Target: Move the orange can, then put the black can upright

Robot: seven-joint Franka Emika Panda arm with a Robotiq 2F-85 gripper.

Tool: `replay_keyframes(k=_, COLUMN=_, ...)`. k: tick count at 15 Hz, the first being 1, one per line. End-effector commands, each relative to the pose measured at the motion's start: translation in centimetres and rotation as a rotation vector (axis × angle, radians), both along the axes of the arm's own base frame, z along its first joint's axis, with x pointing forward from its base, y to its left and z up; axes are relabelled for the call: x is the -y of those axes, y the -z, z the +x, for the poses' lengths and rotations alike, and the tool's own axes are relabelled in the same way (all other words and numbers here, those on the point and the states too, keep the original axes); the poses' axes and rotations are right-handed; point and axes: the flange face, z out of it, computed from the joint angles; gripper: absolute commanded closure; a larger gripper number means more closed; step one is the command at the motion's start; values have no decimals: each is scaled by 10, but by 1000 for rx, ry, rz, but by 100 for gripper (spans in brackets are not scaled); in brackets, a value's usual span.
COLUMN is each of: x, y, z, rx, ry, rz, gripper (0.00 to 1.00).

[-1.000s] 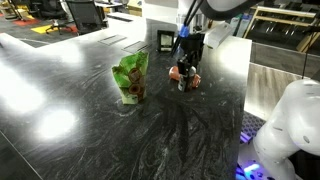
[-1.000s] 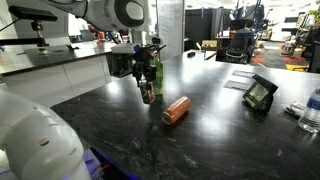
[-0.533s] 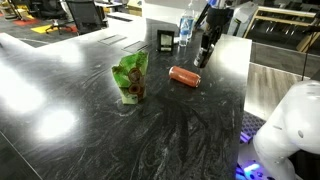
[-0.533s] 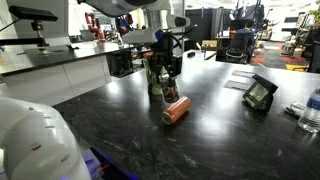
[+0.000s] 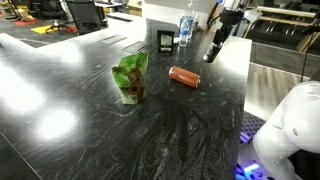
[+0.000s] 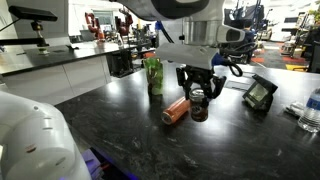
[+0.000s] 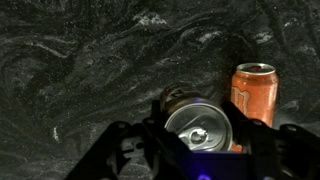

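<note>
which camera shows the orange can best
The exterior view where the orange can lies on its side in the open, whole and unblocked. In an exterior view the gripper, holding the black can, crowds one end of it. The wrist view shows it close, but the gripper hides its lower end.

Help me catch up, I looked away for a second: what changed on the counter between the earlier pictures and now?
The tool, shut on the black can, swung away from the green item, across past the lying orange can and toward the black stand. No grasp or release is visible. The orange can, green item and black stand stayed where they were.
</note>
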Motion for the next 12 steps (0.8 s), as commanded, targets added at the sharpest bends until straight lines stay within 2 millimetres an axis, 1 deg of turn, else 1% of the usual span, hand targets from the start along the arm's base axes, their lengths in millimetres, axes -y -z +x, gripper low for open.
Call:
replay_keyframes(k=1, x=21, y=32, z=37, rx=-50, ry=-39, rz=14, gripper=63)
replay_keyframes(k=3, x=22, y=49, z=51, rx=-97, ry=-57, rz=14, gripper=63)
replay_keyframes(k=5, x=23, y=62, z=64, rx=-132, ry=-68, rz=16, gripper=63)
replay_keyframes(k=9, x=23, y=75, z=82, rx=-185, ry=-72, rz=4, gripper=63)
replay_keyframes(k=12, x=23, y=81, z=88, rx=-204, ry=-73, rz=-4, gripper=63)
